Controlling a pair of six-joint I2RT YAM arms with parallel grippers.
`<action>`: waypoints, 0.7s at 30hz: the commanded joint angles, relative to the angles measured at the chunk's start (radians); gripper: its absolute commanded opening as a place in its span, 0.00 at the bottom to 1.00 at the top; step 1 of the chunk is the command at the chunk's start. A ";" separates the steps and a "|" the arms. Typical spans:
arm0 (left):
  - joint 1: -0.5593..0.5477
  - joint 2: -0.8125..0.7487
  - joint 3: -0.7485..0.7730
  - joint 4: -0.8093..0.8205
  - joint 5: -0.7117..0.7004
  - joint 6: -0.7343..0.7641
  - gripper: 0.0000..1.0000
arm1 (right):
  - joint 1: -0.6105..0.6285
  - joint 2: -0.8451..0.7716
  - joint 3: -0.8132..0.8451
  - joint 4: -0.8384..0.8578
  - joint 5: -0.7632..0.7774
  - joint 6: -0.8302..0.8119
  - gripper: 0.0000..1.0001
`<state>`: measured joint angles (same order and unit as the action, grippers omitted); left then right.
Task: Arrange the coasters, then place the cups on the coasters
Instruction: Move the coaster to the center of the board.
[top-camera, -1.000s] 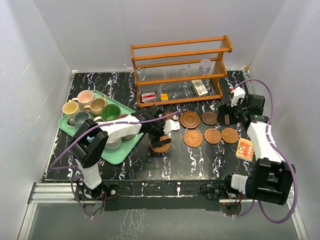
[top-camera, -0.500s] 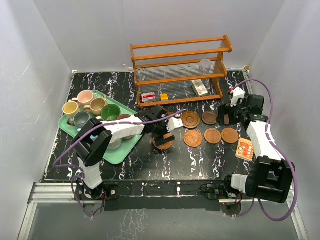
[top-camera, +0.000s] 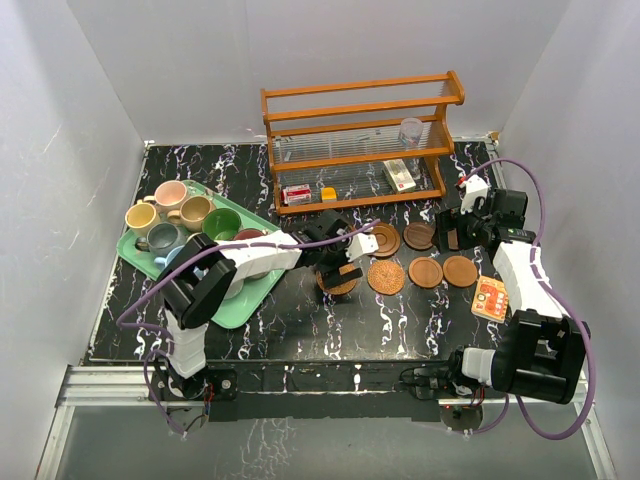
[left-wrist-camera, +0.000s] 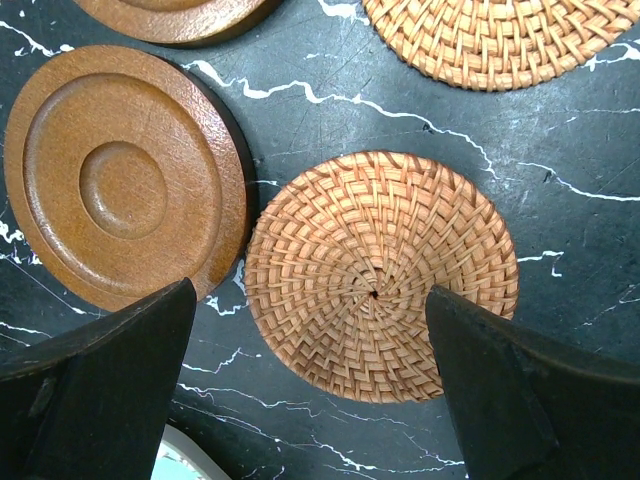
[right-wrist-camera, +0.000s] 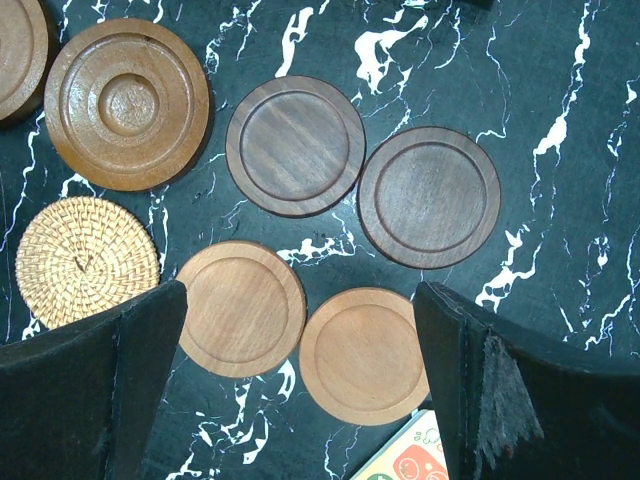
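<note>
Marble tabletop (top-camera: 300, 330) | woven coaster (left-wrist-camera: 380, 275) under left gripper (left-wrist-camera: 310, 390), wide open, empty | right gripper (right-wrist-camera: 300, 390) wide open, empty, above smooth coasters (right-wrist-camera: 240, 322)

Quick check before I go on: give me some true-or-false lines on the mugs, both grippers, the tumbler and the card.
1. All visible mugs sit on the green tray. True.
2. The left gripper is shut on a woven coaster. False: its jaws are open astride that coaster, which lies on the table.
3. The glass tumbler stands on the wooden rack. True.
4. The orange card lies on the tray. False: it lies on the table beside the right arm.
5. The right gripper is open above wooden coasters. True.
</note>
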<state>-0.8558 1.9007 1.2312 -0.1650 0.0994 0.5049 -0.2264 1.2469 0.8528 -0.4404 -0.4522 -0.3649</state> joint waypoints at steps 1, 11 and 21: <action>-0.010 0.049 0.006 -0.054 -0.006 -0.007 0.99 | -0.004 -0.003 0.012 0.037 -0.022 -0.009 0.98; -0.059 0.075 0.027 -0.091 0.017 0.001 0.99 | -0.004 0.001 0.014 0.033 -0.024 -0.008 0.98; -0.061 0.067 0.011 -0.085 -0.004 -0.001 0.99 | -0.004 0.008 0.015 0.032 -0.026 -0.009 0.98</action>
<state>-0.9009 1.9362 1.2816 -0.1864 0.1028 0.5003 -0.2264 1.2507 0.8528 -0.4435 -0.4644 -0.3649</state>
